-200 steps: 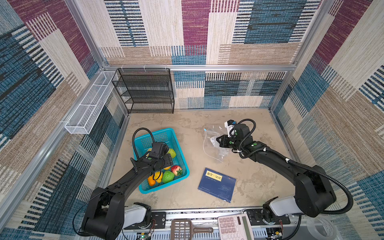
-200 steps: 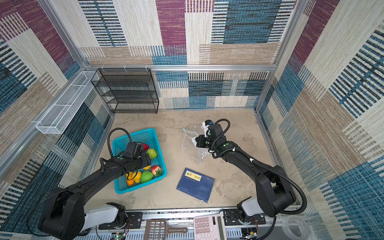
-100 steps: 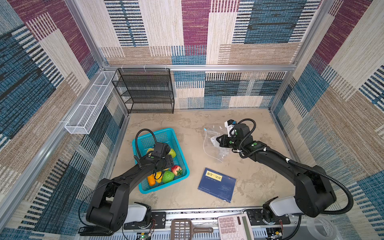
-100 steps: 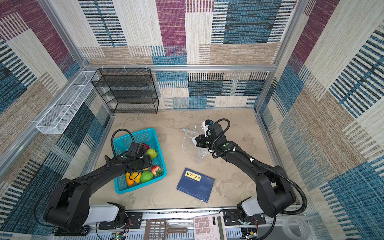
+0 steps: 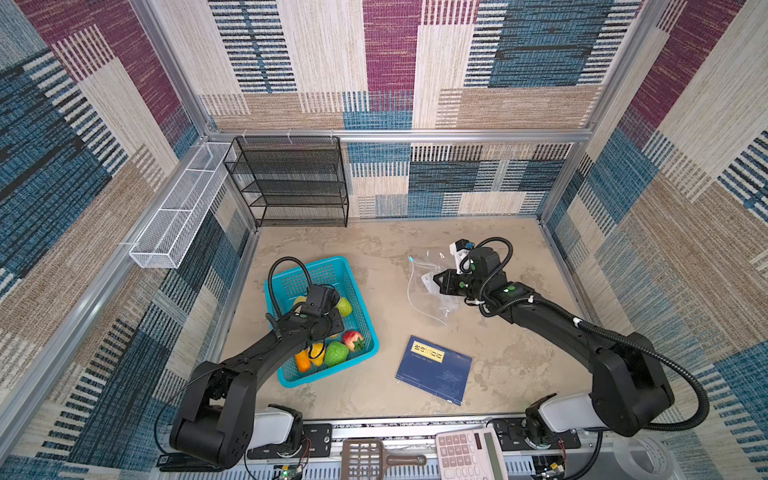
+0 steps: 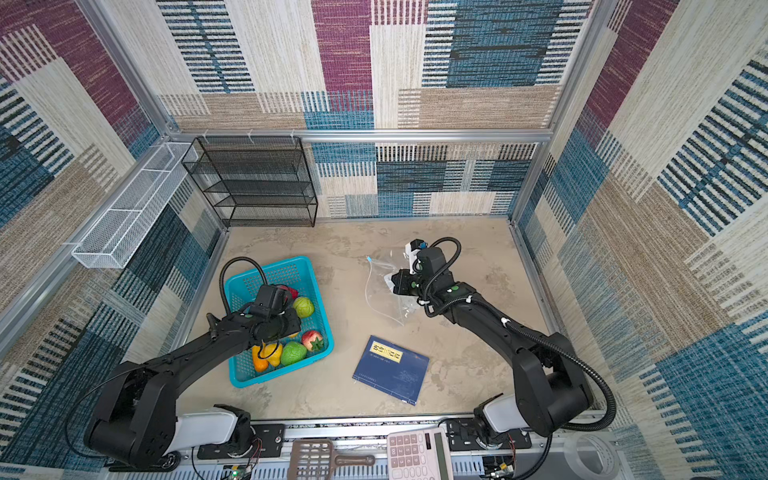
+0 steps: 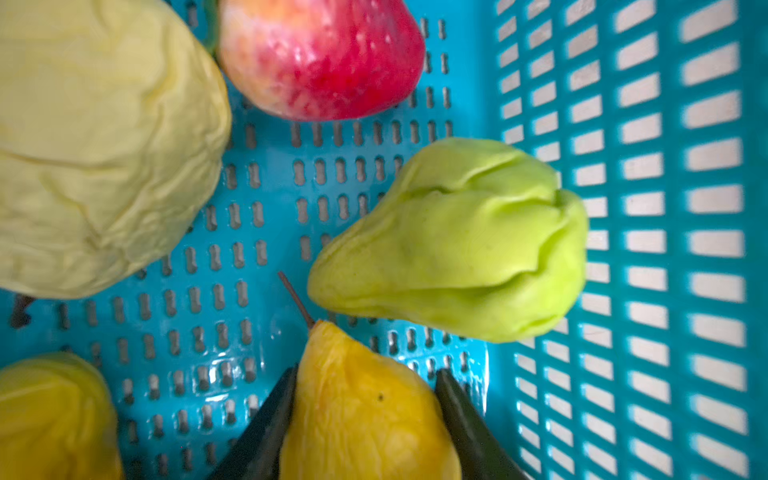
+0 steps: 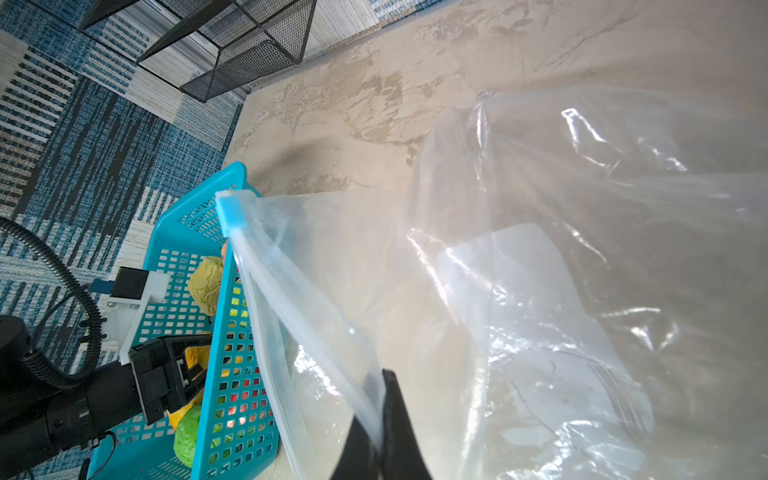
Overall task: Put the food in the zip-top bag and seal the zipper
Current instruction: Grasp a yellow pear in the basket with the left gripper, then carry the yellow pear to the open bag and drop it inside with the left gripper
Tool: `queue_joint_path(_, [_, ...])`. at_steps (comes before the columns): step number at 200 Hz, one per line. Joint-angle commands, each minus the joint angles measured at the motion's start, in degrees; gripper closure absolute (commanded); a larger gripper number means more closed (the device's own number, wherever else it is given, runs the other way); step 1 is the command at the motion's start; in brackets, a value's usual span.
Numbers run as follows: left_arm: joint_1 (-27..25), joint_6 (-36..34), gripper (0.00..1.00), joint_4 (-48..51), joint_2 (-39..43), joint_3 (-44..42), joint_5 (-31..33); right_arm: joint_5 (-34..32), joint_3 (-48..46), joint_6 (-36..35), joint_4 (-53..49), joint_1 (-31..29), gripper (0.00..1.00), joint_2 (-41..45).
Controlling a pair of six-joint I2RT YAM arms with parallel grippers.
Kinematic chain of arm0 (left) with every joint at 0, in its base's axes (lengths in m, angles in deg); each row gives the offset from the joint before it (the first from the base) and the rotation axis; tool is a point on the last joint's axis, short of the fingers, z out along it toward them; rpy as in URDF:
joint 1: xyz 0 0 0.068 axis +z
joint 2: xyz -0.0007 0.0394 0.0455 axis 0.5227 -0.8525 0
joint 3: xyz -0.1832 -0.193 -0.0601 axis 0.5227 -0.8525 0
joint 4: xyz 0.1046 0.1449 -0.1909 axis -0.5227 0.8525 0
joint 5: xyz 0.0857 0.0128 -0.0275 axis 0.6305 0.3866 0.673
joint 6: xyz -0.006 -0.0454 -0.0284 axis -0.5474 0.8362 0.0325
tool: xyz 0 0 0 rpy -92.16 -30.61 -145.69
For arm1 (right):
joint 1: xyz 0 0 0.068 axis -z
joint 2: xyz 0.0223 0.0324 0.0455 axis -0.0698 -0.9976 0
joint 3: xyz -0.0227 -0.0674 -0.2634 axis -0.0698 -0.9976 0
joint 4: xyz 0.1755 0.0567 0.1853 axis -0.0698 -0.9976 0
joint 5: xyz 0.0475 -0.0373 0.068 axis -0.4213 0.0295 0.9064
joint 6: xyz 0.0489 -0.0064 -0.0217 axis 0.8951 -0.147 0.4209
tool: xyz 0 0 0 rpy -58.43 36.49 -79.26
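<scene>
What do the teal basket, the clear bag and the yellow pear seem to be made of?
The basket looks like stiff moulded plastic, slightly glossy, with even slots. The bag is thin clear plastic film that crinkles and glints. The yellow pear is probably soft rubber or foam, since its matt skin looks wrinkled.

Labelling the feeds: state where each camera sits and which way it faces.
Both top views: high over the front, looking down at the table; left arm and right arm show.
Left wrist: on the left arm, looking into the teal basket; left tool clasps the yellow pear.
Right wrist: on the right arm, facing the basket; right tool pinches the zip-top bag.
All share the basket.
</scene>
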Motion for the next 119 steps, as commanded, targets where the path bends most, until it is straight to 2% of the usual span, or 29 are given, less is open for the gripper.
queue_joint_path(1, [0.0, -0.5, 0.56, 2.0, 2.4, 1.4, 1.6, -0.4, -0.1, -0.3, 0.9, 0.0, 1.0, 0.1])
queue_joint_path(41, [0.0, -2.6, 0.56, 6.1, 8.2, 5.4, 0.5, -0.2, -0.4, -0.2, 1.1, 0.0, 1.0, 0.3])
queue_joint_path(76, [-0.9, -2.5, 0.56, 4.3, 13.0, 7.7, -8.2, 0.5, -0.7, 0.3, 2.1, 0.0, 1.0, 0.3])
queue_joint_path(94, [-3.2, -1.5, 0.56, 1.0, 14.1, 8.3, -12.1, 0.9, -0.8, 0.7, 2.5, 0.0, 1.0, 0.4])
queue_joint_path(119, [-8.7, 0.3, 0.56, -3.4, 13.7, 9.7, -13.4, 1.2, -1.1, 0.9, 2.5, 0.0, 1.0, 0.4])
